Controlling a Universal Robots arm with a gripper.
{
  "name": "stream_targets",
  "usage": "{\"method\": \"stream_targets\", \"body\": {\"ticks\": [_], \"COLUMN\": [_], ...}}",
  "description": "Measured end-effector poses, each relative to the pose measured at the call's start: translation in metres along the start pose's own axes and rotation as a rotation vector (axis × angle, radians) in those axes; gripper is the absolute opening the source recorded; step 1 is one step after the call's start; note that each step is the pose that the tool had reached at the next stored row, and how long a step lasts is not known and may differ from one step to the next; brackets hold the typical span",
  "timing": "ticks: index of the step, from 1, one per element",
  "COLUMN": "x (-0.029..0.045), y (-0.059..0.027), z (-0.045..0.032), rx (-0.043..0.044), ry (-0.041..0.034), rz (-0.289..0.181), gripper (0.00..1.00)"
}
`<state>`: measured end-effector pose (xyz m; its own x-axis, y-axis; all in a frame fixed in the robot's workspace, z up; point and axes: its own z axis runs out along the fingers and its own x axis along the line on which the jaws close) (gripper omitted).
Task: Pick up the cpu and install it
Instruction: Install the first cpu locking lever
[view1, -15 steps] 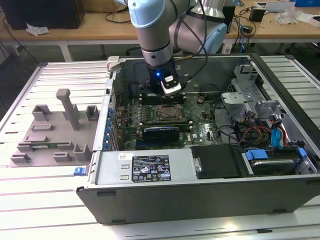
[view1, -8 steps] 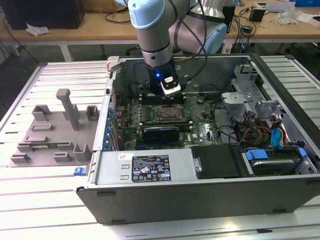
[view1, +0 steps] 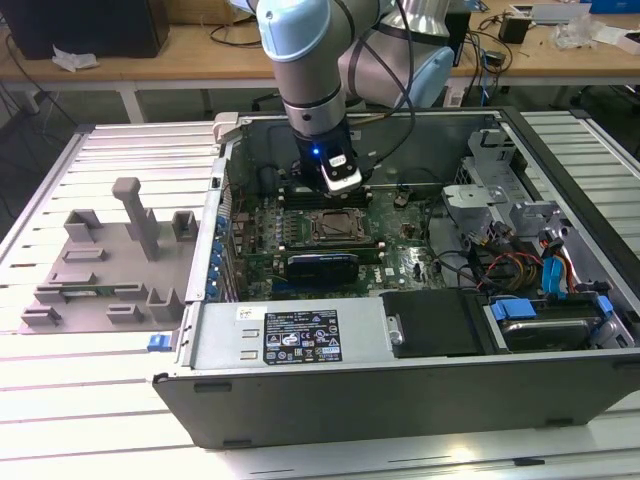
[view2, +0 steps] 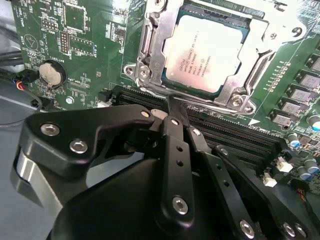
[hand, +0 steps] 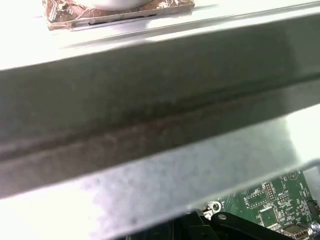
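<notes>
The cpu (view2: 205, 52), a flat silver square, lies inside the metal socket frame (view2: 145, 60) on the green motherboard (view2: 90, 55). In the exterior view the cpu (view1: 337, 226) sits in the middle of the open computer case (view1: 400, 400). My gripper (view2: 170, 102) hovers just beside the socket's near edge, its black fingers (view2: 176, 130) shut together with nothing between them. In the exterior view the gripper (view1: 341, 192) hangs from the arm directly behind the socket, over the memory slots.
Memory slots (view2: 235, 132) run beside the socket. A coin battery (view2: 52, 73) sits on the board. The case's back wall (hand: 160, 115) is close to the wrist. Cables and drive bays (view1: 530, 270) are at the exterior view's right, a grey fixture tray (view1: 110, 260) at its left.
</notes>
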<state>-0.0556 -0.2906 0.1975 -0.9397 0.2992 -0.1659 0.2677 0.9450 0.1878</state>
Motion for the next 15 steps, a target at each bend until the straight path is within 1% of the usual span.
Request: {"method": "stream_targets", "body": {"ticks": [2,3,4,6,8,10,11,12,13,15], "x": [-0.0001,-0.0005,-0.0009,-0.0014,-0.0030,-0.0033,-0.0034,-0.0036,-0.0039,-0.0042], "y": [0.0000,0.0004,0.0009,0.0015,0.0031,0.0033,0.0033,0.0032,0.0029,0.0021], "z": [-0.0005,-0.0025,-0.0050,-0.0082,-0.0154,-0.0164,-0.0164,-0.0164,-0.0164,-0.0164], "rx": [0.0004,0.0039,0.0098,0.0175,0.0323,0.0545,0.0680,0.0860,0.1062,0.1262], "ry": [0.0000,-0.0003,-0.0014,-0.0027,-0.0046,-0.0054,-0.0048,-0.0027,0.0013,0.0069], "rz": [0.000,-0.001,-0.002,-0.003,-0.005,-0.008,-0.009,-0.011,-0.014,-0.016], "gripper": [0.11,0.11,0.11,0.11,0.11,0.11,0.11,0.11,0.11,0.11]}}
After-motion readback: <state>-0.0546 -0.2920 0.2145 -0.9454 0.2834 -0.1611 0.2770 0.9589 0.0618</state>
